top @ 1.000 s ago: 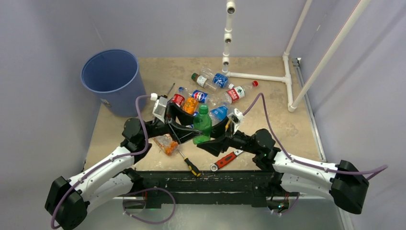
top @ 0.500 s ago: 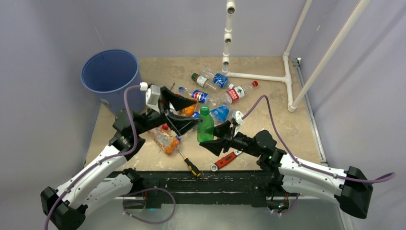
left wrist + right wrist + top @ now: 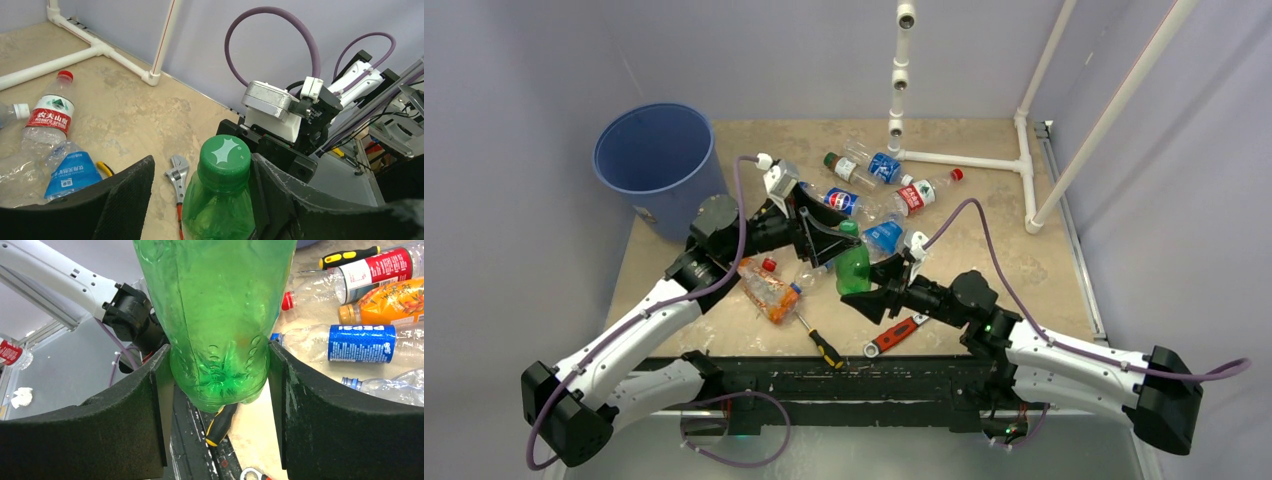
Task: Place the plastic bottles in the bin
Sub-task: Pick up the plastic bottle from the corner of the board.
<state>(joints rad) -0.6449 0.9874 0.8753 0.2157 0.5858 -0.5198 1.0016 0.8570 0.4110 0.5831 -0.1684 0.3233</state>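
Green bottle (image 3: 852, 268) held up for handover, well right of the bin (image 3: 669, 205)

Its base is pinched by the right gripper (image 3: 218, 352); the left gripper (image 3: 200, 165) is spread about the cap, not yet clamped. The neck is best gripped squarely before the base is released, then swung binward.
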